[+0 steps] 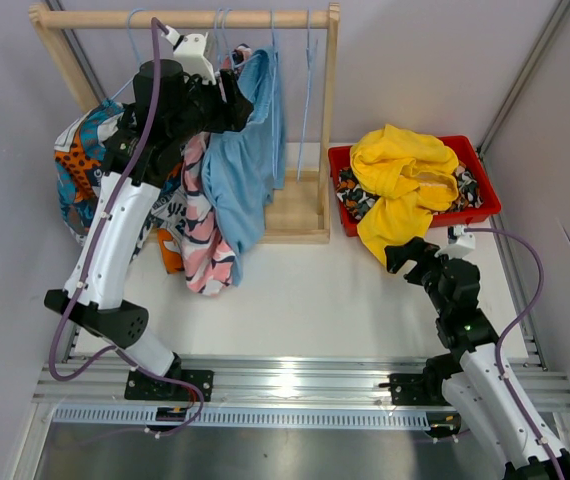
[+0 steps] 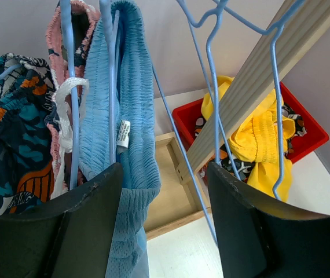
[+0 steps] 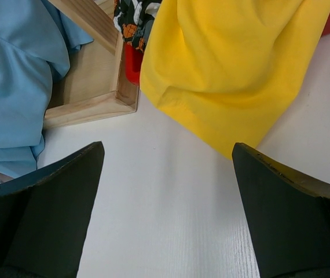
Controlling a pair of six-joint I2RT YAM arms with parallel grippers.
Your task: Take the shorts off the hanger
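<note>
The right claw (image 3: 166, 152) hovers low over the right side of the white worktop (image 1: 315, 290), jaws spread wide with nothing between them. Just beyond it, the plain yellow fabric shorts (image 1: 400, 180) spill over the front rim of the red plastic bin (image 1: 485, 187) near the worktop's far right corner. Black-orange-white blotched shorts (image 1: 350, 195) lie under them in the bin.

Along the far edge stands the wooden clothes rack (image 1: 185, 18), hung with thin blue wire hangers (image 2: 214, 87). The left claw (image 2: 164, 168) is up at the rail, jaws partly apart and gripping nothing. The plain light blue shorts (image 2: 130, 87) hang on a hanger against one finger, possibly touching it. Pink shorts with dark marks (image 1: 203, 240) and teal-orange-white patchwork shorts (image 1: 75, 170) hang further left.
</note>
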